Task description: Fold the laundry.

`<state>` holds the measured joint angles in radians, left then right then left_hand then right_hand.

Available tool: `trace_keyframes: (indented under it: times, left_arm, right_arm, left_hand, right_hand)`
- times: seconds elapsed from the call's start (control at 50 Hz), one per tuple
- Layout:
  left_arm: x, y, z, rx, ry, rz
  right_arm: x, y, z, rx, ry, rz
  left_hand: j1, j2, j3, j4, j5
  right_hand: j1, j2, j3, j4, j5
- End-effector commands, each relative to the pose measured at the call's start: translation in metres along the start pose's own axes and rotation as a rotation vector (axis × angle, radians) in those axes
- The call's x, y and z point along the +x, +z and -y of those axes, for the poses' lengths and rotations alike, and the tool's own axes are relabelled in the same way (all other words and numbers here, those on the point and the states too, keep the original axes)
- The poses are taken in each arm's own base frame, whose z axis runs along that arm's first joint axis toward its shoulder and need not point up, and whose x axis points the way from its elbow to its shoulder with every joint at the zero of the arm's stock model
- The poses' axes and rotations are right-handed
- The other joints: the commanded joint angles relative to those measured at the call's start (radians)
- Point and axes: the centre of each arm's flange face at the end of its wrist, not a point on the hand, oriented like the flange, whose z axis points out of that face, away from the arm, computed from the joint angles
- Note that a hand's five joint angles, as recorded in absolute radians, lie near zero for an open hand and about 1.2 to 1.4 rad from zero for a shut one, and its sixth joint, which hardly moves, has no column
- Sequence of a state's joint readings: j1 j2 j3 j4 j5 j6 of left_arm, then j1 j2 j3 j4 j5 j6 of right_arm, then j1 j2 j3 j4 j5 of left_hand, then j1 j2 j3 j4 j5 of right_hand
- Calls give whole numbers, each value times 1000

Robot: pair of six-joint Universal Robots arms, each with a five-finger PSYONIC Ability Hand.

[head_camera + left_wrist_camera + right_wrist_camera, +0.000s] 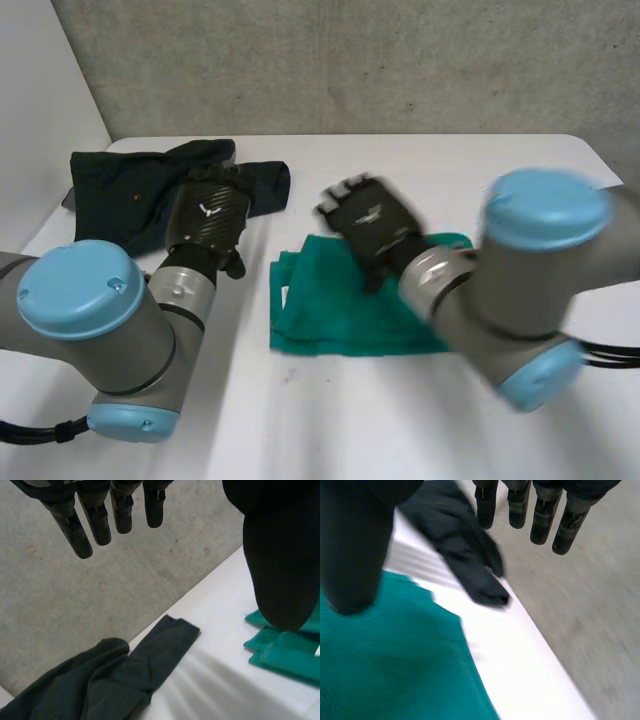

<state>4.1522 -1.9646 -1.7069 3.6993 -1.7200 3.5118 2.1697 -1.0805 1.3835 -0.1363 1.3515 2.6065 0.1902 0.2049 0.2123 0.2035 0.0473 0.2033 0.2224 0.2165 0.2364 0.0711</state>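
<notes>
A green cloth [350,310] lies folded on the white table [450,160], near the middle. Further back on the left a dark navy garment [120,190] lies crumpled. My left hand [205,215] hovers over that garment's near right part; in its wrist view the fingers [100,520] are straight, the thumb [280,555] is apart from them and nothing is held, with the dark garment [125,675] and green cloth [285,650] below. My right hand [370,225] is above the green cloth's far edge. Its fingers [540,510] are straight and empty over the green cloth [395,665].
A grey wall [350,60] rises behind the table's far edge. The table's left edge runs close to the dark garment. Bare tabletop lies to the right of the green cloth and in front of it.
</notes>
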Motion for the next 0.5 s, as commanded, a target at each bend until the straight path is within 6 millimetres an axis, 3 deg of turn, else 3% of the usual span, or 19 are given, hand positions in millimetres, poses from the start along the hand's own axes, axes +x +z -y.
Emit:
trace_keyframes:
  times: [0.02, 0.12, 0.18, 0.2, 0.26, 0.28, 0.3, 0.42, 0.44, 0.5]
  left_arm:
    - [22, -5, 15, 48, -7, -55]
    - [29, -7, 13, 46, -6, -74]
    - [31, -8, 12, 41, -5, -78]
    - [31, -8, 12, 41, -5, -78]
    - [31, -8, 11, 38, -5, -76]
    - [31, -9, 11, 38, -5, -76]
    - [31, -10, 11, 36, -3, -78]
    - [29, -14, 15, 42, -6, -73]
    - [28, -14, 16, 43, -6, -72]
    - [24, -16, 23, 61, -10, -64]
  right_arm:
    - [52, -40, -51, -219, 322, -125]
    - [59, -63, -102, -398, 237, -149]
    - [59, -66, -121, -443, 199, -146]
    - [58, -63, -134, -467, 179, -141]
    - [57, -59, -147, -492, 167, -137]
    - [59, -56, -151, -496, 166, -141]
    - [61, -54, -150, -487, 160, -149]
    - [83, -44, -134, -423, 95, -252]
    - [93, -42, -117, -373, 62, -292]
    - [94, -37, -82, -276, 17, -308]
  left_hand:
    - [-16, -30, -38, -29, -47]
    - [-16, -30, -38, -29, -47]
    - [-16, -30, -38, -29, -47]
    - [-16, -30, -38, -29, -47]
    - [-16, -30, -38, -29, -47]
    - [-16, -30, -38, -29, -47]
    - [-16, -30, -38, -29, -47]
    - [-16, -30, -38, -29, -47]
    - [-16, -30, -38, -29, -47]
    - [-16, -30, -38, -29, -47]
  right_hand:
    - [-29, -48, -42, -62, -71]
    - [-22, -41, -35, -55, -65]
    - [160, 141, 147, 127, 118]
    - [320, 301, 307, 287, 278]
    - [752, 733, 739, 719, 710]
    - [1102, 1083, 1089, 1069, 1060]
    - [1192, 1173, 1179, 1159, 1150]
    - [1193, 1174, 1180, 1160, 1151]
    - [1193, 1174, 1180, 1160, 1151]
    - [1193, 1174, 1180, 1160, 1151]
